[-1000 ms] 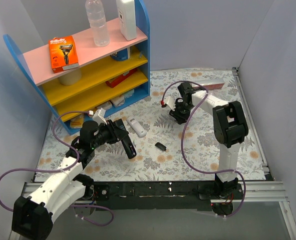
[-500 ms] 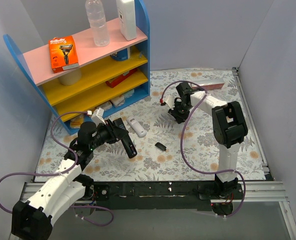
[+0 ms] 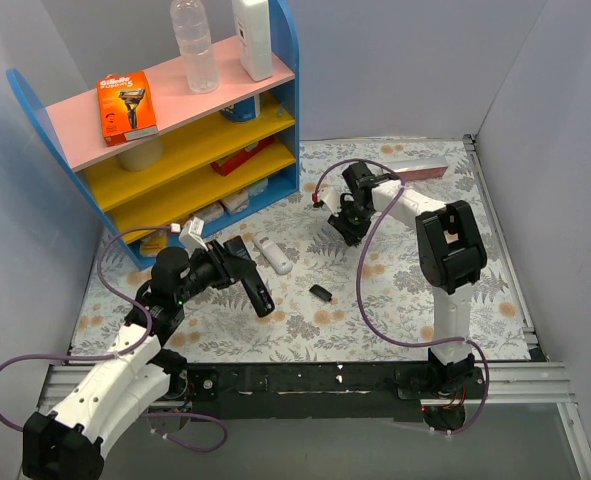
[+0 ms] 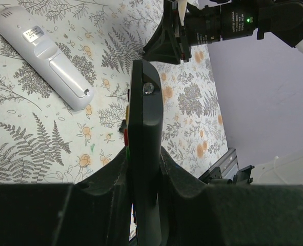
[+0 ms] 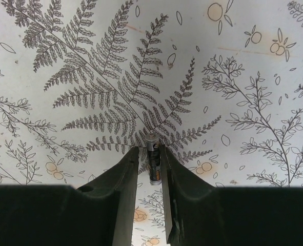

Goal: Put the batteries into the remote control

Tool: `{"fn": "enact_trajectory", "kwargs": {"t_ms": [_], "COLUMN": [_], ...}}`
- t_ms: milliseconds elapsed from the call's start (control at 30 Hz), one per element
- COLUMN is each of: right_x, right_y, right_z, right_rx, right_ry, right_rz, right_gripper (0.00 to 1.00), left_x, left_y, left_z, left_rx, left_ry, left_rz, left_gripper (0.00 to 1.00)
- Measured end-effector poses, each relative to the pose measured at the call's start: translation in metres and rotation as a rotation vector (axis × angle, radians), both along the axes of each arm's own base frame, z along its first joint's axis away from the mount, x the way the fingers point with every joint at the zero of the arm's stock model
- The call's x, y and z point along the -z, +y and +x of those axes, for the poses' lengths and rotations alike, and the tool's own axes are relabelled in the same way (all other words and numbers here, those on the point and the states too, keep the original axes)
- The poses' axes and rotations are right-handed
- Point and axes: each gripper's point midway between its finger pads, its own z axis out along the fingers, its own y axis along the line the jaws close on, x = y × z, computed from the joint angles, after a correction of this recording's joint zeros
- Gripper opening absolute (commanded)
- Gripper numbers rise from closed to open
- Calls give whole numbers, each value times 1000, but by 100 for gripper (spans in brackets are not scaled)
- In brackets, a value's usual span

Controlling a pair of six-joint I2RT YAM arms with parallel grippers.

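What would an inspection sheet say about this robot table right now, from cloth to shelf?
Surface: floral cloth, flat; no spills seen.
Job's things: black remote, held on edge; one battery.
Clutter: white remote and small black piece lie on the cloth; pink box at the far edge.
Grippers: left gripper shut on the black remote; right gripper closing on the battery.
Cables: purple cables loop off both arms.
Surroundings: shelf unit with razor box and bottle; grey walls.
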Motion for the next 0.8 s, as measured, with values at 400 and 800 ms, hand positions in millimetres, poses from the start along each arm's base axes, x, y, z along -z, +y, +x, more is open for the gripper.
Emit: {"fn": "enact_trajectory", "kwargs": {"t_ms": [400, 800], "right_x": [-2, -75], "right_y": [9, 56], "right_z": [4, -48], "right_rx": [40, 98], "right_ry": [9, 20], "right_rz": [29, 290], "right_gripper": [8, 6], "left_x": [7, -7], "left_y": [-3, -14], "left_z": [-3, 15], "left_rx": [-1, 2], "left_ry": [-18, -117], "left_rz": [-69, -182], "left_gripper": [0, 0]}}
